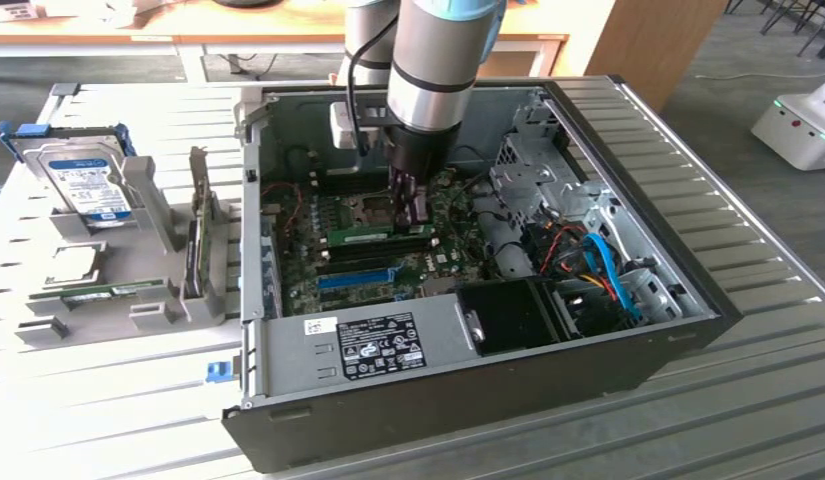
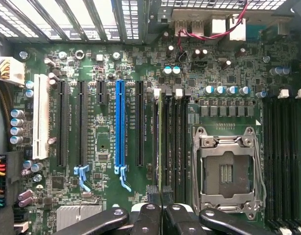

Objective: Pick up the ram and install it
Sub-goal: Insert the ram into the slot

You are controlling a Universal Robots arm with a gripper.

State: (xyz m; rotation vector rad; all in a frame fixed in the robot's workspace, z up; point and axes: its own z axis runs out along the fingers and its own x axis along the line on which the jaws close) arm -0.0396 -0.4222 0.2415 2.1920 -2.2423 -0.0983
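While the arm reaches down into the open case [image 1: 519,395], the hand [image 1: 415,212] is clamped tight on the ram [image 1: 375,237], which stands on edge just beside the CPU socket [image 2: 228,169].

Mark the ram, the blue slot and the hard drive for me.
ram [image 1: 372,236], exterior view, its green face.
blue slot [image 2: 120,127], wrist view, mid-length.
hard drive [image 1: 92,190], exterior view, its blue label.
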